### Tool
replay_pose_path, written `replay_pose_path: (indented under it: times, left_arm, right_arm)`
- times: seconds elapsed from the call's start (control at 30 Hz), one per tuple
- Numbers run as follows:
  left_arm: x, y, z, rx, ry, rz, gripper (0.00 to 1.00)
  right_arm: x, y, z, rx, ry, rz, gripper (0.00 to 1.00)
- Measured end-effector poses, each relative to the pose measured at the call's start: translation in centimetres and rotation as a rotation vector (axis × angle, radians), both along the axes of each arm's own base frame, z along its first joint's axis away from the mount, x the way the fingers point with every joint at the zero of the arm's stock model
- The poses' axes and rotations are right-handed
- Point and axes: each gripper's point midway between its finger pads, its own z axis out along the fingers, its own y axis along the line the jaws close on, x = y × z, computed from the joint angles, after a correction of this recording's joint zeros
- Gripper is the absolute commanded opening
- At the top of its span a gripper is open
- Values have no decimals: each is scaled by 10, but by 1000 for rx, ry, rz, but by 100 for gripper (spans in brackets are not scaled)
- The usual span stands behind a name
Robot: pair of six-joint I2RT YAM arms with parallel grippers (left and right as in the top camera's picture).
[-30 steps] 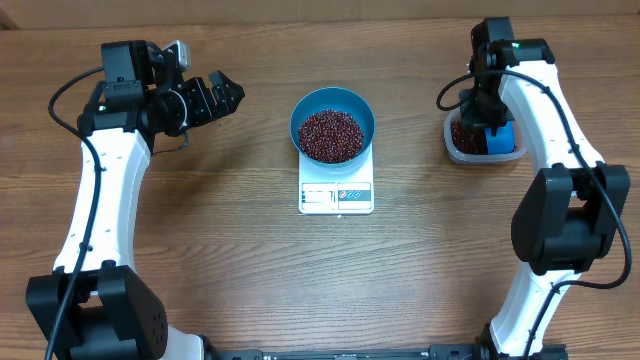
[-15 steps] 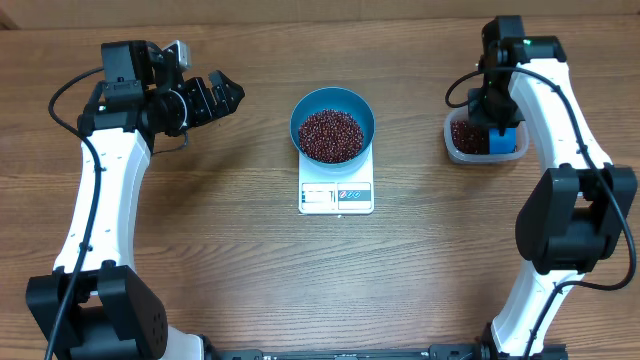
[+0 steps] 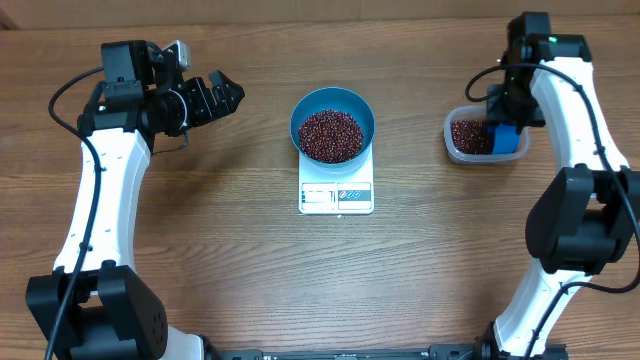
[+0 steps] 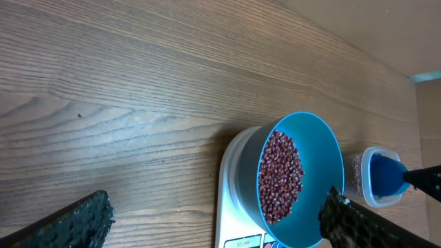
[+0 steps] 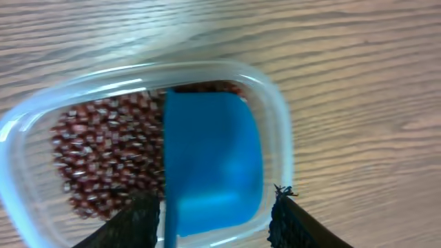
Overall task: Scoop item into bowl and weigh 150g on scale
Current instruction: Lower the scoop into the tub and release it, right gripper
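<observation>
Shows dark red-brown beans (image 3: pixel 331 135) heaped in a deep blue bowl (image 3: pixel 366 112) at the centre of the overhead view. Places the bowl squarely on a small white scale (image 3: pixel 336 197), overhanging most of it, with only the display strip showing toward the bottom of the frame; digits too small to read.

Shows more beans at the right edge of the same view, in a clear plastic tub (image 3: pixel 452 143) on the wooden counter (image 3: pixel 200 250), well apart from the bowl. Has a small blue scoop (image 3: pixel 505 138) lying inside the tub at its right end, partly over the beans.

Puts the right gripper (image 5: pixel 213 200) directly above the scoop, fingers apart on either side of it and clamped on nothing; from the right wrist view, seemingly clear of the scoop on both sides.

Puts the left gripper (image 3: pixel 222 95) at the upper left of the overhead view, far from bowl and tub, fingers spread wide and empty.

Reads as a pause between scooping and weighing: scoop parked in the tub, bowl already well filled. Calls next for a check of the scale's reading. If under target, needs a firm grip on the scoop's handle, a shallow dip into the tub, a level carry across to the bowl and a slow tip to avoid overshooting. If on target, needs only the right arm drawn clear.
</observation>
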Motion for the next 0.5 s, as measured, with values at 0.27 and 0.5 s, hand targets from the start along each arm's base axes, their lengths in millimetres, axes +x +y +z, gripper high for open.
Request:
replay_pose_path:
  times: [0.27, 0.5]
  left_arm:
    - [0, 0, 0, 0, 0, 0, 100]
    - [0, 0, 0, 0, 0, 0, 100]
  right_arm:
    - [2, -12, 16, -10, -20, -29, 70]
    - [15, -7, 52, 21, -96, -20, 87]
